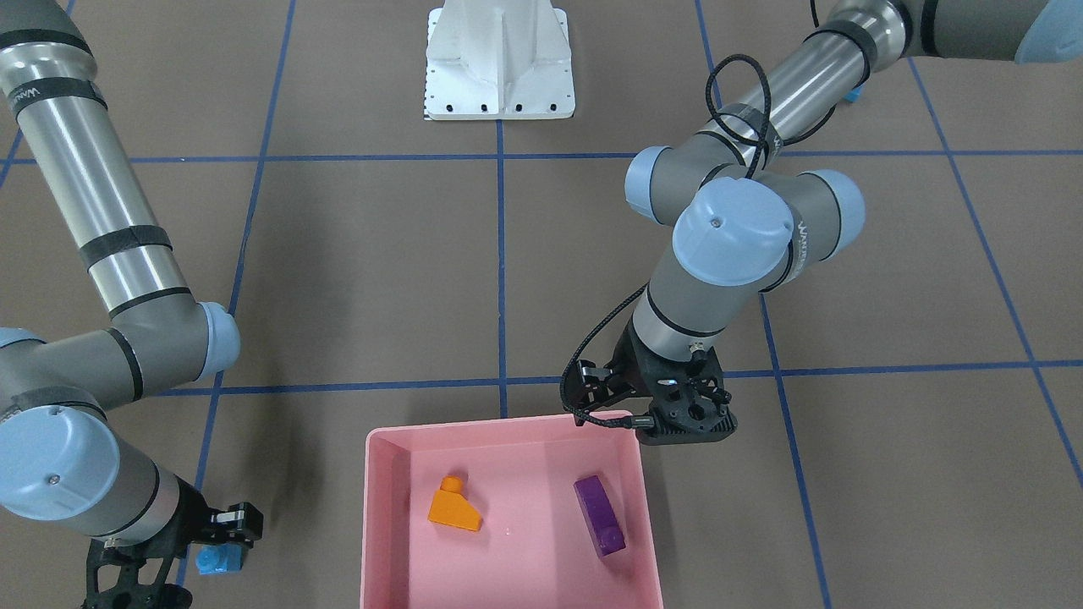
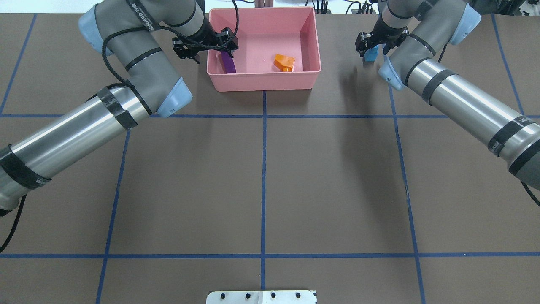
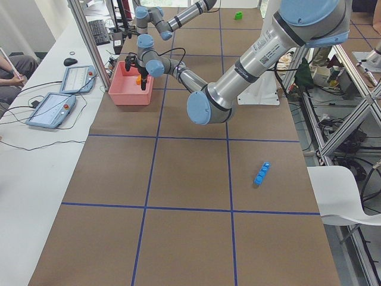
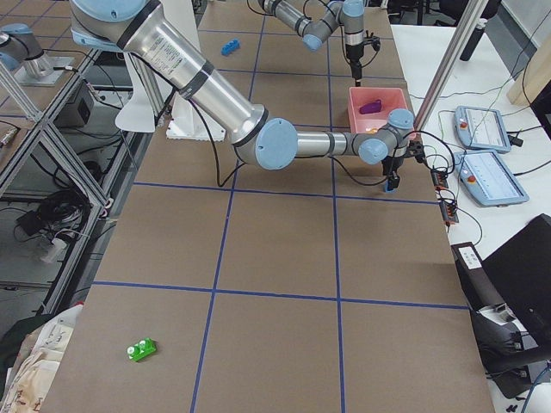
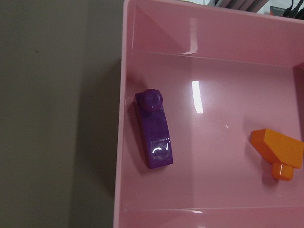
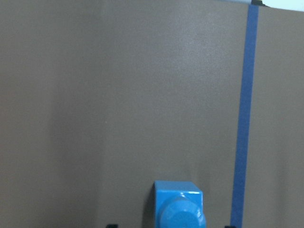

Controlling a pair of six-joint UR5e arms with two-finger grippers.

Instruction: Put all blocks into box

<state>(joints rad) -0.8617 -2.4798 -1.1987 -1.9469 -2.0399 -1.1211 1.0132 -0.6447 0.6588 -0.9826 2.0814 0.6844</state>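
Observation:
The pink box (image 1: 474,425) holds the orange sloped brick (image 1: 454,505) and the purple oblong brick (image 1: 600,514), both lying on its floor; both also show in the left wrist view, the purple brick (image 5: 154,129) and the orange brick (image 5: 279,152). My left gripper (image 2: 211,44) hangs over the box's wall beside the purple brick, open and empty. My right gripper (image 1: 224,541) is open and straddles the tiny blue brick (image 6: 179,206), with its fingertips (image 6: 111,226) clear of the brick's sides. The long blue brick (image 3: 262,173) and the green brick (image 4: 141,348) lie far off on the table.
The white robot base (image 1: 499,63) stands at the table's near-robot edge. Blue tape lines (image 2: 263,169) cross the brown tabletop. Tablets and cables (image 3: 56,101) lie on the white bench beyond the box.

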